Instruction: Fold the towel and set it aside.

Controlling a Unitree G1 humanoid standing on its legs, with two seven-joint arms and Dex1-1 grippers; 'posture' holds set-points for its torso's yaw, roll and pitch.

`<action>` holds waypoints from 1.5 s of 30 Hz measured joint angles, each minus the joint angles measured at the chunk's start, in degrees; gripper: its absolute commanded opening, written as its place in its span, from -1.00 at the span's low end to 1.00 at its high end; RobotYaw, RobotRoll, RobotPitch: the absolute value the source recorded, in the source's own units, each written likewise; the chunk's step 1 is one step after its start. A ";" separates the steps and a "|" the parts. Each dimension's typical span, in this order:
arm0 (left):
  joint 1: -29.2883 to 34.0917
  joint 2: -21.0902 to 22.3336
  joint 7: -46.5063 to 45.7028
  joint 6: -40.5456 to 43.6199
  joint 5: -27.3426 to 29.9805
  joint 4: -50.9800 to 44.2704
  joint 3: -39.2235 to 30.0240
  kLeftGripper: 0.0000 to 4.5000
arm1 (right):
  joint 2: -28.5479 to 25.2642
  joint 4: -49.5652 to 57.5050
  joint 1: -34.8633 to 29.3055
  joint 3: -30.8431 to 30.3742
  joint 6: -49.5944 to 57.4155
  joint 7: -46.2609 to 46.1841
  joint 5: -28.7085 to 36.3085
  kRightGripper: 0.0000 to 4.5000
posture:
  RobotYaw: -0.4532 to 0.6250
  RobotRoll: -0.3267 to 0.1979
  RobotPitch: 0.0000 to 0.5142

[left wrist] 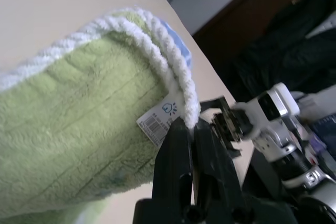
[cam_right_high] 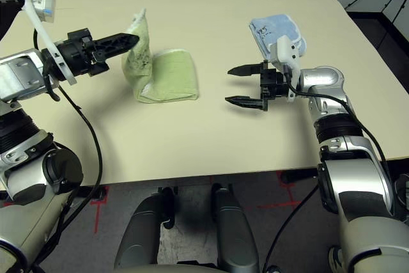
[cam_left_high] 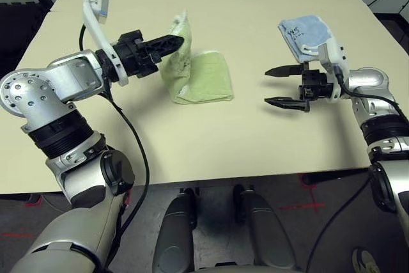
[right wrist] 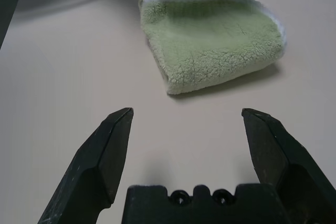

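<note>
The light green towel (cam_left_high: 203,77) with white stitched edging lies partly folded at the middle of the table. Its left part is lifted upright, pinched at the edge by my left gripper (cam_left_high: 177,41), which is shut on the white hem beside a small barcode label (left wrist: 160,120). The flat folded part (right wrist: 210,35) rests on the table. My right gripper (cam_left_high: 276,86) hovers open to the right of the towel, apart from it, with nothing between its fingers (right wrist: 113,145).
A smaller light blue folded cloth (cam_left_high: 305,34) with white edging lies at the right, just behind my right wrist. The cream table (cam_left_high: 255,139) has free room in front of the towel and toward the far side.
</note>
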State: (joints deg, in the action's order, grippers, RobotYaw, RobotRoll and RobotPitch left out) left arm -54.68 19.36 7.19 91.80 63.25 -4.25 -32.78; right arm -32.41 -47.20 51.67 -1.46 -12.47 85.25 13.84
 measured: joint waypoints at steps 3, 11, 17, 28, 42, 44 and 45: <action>1.70 -1.01 -1.54 0.03 -0.46 -0.05 2.47 -0.99 | -0.01 0.00 0.26 0.01 -0.13 -0.11 -0.01 1.00 | -0.16 0.25 -0.24; 2.52 -4.28 -2.64 -3.09 -6.72 0.74 8.47 -0.99 | -0.01 -0.38 0.65 0.01 -0.86 -0.94 -0.14 1.00 | -0.16 0.25 -0.23; 2.52 -6.30 -2.54 -5.94 -9.72 0.86 11.04 -0.99 | -0.01 -0.46 0.68 0.01 -0.98 -1.12 -0.64 1.00 | -0.17 0.25 -0.23; 3.48 -10.46 -2.09 -5.89 -11.52 0.56 12.80 0.13 | -0.04 -0.95 0.88 0.01 -1.32 -1.56 -1.19 1.00 | -0.16 0.25 -0.24; 3.82 -6.73 1.40 -4.93 -12.44 -2.02 14.11 0.99 | 1.05 -2.60 2.66 0.23 -1.68 -2.41 -1.06 1.00 | -0.14 0.25 -0.26; 4.04 -2.78 4.92 -6.62 -12.35 -2.91 15.22 0.99 | 1.48 -2.70 3.46 0.67 -0.85 -2.71 -0.76 1.00 | -0.13 0.25 -0.26; 4.52 -0.84 7.29 -8.20 -12.49 -3.76 16.17 0.99 | 1.68 -2.73 3.83 0.84 -0.52 -2.73 -0.55 1.00 | -0.13 0.25 -0.26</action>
State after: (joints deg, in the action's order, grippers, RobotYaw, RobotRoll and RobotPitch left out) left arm -50.16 18.53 14.49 83.60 50.76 -8.01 -16.61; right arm -30.72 -49.93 55.50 -0.61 -12.99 82.51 13.29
